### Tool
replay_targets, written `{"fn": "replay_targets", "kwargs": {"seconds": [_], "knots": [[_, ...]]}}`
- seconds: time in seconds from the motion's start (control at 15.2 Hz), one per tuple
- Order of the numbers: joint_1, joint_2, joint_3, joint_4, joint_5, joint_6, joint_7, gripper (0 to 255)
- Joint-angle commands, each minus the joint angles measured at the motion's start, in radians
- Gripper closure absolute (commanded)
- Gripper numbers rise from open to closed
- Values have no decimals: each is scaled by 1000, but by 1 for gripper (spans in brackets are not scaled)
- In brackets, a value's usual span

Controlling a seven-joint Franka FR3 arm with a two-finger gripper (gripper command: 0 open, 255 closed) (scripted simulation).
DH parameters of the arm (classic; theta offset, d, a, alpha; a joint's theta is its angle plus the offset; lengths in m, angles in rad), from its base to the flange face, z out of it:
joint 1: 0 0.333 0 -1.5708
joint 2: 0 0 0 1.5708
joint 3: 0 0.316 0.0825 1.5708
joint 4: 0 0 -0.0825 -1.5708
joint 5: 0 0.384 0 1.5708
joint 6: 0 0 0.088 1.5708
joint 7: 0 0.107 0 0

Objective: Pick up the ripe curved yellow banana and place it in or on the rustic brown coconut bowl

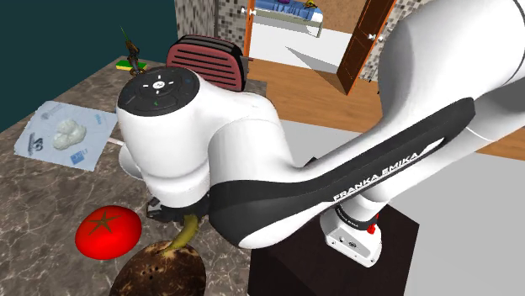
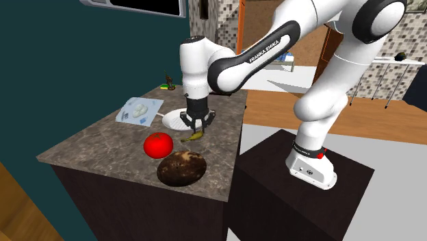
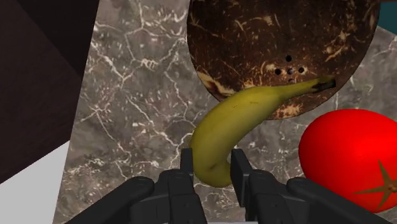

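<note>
A yellow-green curved banana (image 3: pixel 235 124) is clasped at one end between the two black fingers of my gripper (image 3: pixel 212 167). Its stem tip points at the brown speckled coconut bowl (image 3: pixel 280 44) and reaches the bowl's side as seen in the wrist view. In the second exterior view the gripper (image 2: pixel 196 127) hangs straight down with the banana (image 2: pixel 193 136) low over the marble counter, a short way behind the bowl (image 2: pixel 181 168). In the shoulder view the banana (image 1: pixel 189 229) shows under the arm, just above the bowl (image 1: pixel 160 269). I cannot tell whether the banana touches the counter.
A red tomato (image 2: pixel 158 144) lies beside the bowl and the banana. Behind the gripper sit a white plate (image 2: pixel 176 118) and a clear bag with white pieces (image 2: pixel 139 111). A dark red toaster (image 1: pixel 206 60) stands at the counter's far end. The counter edge (image 2: pixel 236 147) is close.
</note>
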Motion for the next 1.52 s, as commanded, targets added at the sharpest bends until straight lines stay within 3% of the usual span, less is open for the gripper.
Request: {"fn": "replay_targets", "kwargs": {"seconds": [0.0, 0.07, 0.13, 0.2, 0.26, 0.33, 0.4, 1.19, 1.25, 1.32, 1.45], "knots": [[-58, 75, 110, 55, -74, -14, 102, 255], [-109, 135, 191, 86, -138, -26, 169, 255], [-176, 336, 326, 126, -362, -68, 352, 255], [-17, 400, 203, 163, -426, -96, 415, 255], [38, 505, 200, 205, -530, -143, 503, 255], [158, 501, 97, 239, -517, -151, 508, 255], [181, 515, 84, 252, -528, -159, 521, 255], [287, 621, -30, 187, -656, -55, 617, 255], [277, 612, -20, 194, -643, -66, 607, 255], [277, 612, -20, 194, -643, -66, 607, 0], [155, 614, 72, 120, -547, -8, 474, 0]]}}
